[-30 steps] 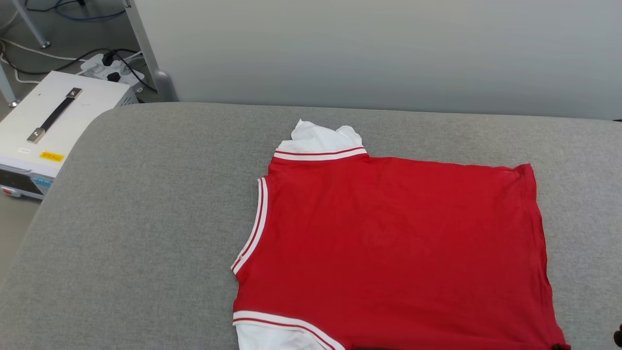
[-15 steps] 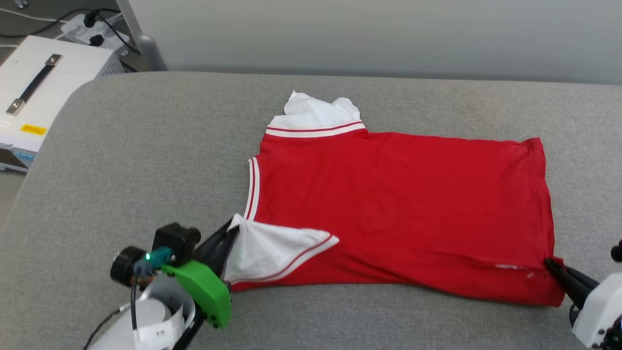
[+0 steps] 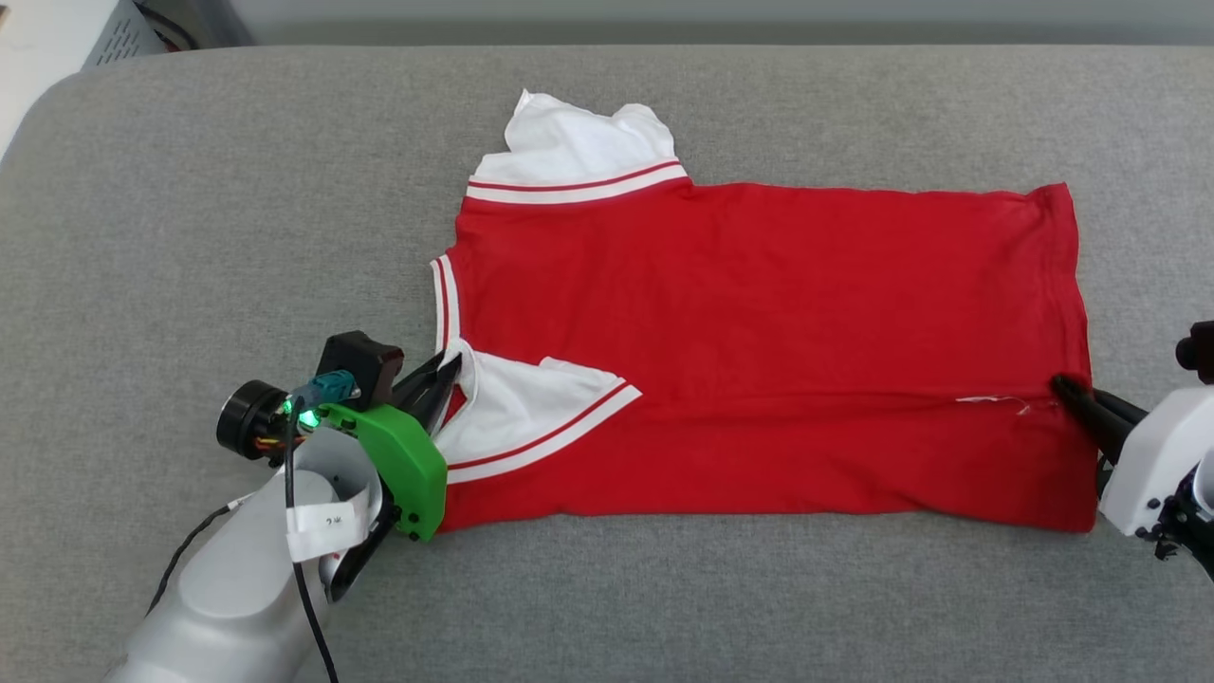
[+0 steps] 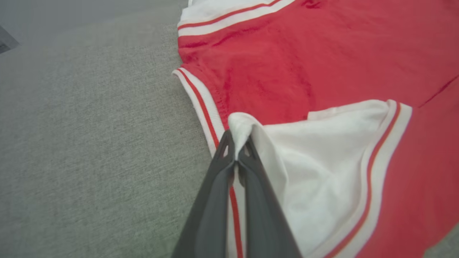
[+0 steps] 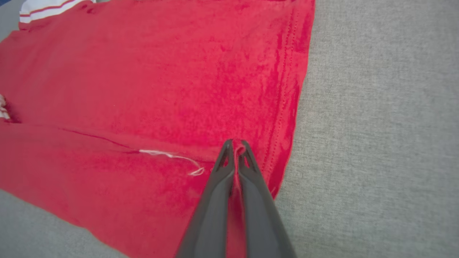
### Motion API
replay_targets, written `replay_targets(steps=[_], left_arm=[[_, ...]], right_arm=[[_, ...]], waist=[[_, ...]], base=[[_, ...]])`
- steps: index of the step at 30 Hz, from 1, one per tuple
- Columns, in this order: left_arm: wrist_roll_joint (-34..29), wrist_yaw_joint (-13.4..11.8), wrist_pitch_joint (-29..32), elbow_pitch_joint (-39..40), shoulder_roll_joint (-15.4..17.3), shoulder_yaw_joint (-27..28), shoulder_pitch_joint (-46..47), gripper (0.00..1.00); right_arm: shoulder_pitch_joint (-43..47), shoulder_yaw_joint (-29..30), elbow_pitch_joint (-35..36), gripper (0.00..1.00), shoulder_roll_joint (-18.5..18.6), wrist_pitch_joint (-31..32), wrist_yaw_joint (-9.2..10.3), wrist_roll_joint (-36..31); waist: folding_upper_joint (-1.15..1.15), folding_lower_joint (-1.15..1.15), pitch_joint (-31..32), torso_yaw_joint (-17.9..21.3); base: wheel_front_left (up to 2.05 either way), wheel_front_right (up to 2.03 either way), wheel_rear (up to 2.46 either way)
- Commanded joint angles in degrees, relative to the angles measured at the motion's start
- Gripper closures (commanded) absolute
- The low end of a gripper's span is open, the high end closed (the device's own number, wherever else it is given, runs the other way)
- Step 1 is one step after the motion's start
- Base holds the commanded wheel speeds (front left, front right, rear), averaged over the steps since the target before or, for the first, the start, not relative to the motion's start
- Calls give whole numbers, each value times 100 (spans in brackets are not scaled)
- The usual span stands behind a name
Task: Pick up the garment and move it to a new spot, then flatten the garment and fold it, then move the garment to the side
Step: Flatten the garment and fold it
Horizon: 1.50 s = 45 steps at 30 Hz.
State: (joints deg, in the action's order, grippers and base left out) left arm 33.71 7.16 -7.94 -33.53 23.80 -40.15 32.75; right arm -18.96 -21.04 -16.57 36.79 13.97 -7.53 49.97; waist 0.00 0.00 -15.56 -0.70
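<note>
Head view: garment [image 3: 759, 313] lies mid-worktop [image 3: 237, 237] on grey fabric, collar end to robot's L, hem [image 3: 1076, 285] to R, near long edge folded up over the red body. Left tool [image 3: 446, 375] is clenched on the tip of the white near sleeve [image 3: 517, 413], which lies back over the red. Right tool [image 3: 1067, 391] is clenched on the folded red edge by the hem. A loose thread [image 3: 991, 400] sits just beside its tips. Far sleeve [image 3: 569, 142] pokes out crumpled on the far side. Green bracket [image 3: 403, 470] on the L arm hides the garment's near-L corner. White box [image 3: 28, 57] sits off the far-L corner, well apart. Wrist views: cloth nipped betw. both tip pairs.
</note>
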Motion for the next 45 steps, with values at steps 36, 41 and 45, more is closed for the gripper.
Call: replay_targets(steps=[36, 41, 45], left_arm=[[2564, 33, 2678, 468, 893, -1775, 1460, 0], [2975, 33, 3661, 641, 930, -2016, 1507, 0], [3089, 33, 4100, 526, 859, -2257, 1408, 0]], right_arm=[[472, -197, -118, 0, 392, -1132, 4, -124], [561, -48, 31, 0, 247, -938, 4, -330], [597, 63, 140, 0, 117, -794, 4, -449]], waist=[[0, 0, 794, -464], [0, 0, 787, -448], [0, 0, 739, -395]], base=[[0, 0, 0], [0, 0, 0], [0, 0, 0]])
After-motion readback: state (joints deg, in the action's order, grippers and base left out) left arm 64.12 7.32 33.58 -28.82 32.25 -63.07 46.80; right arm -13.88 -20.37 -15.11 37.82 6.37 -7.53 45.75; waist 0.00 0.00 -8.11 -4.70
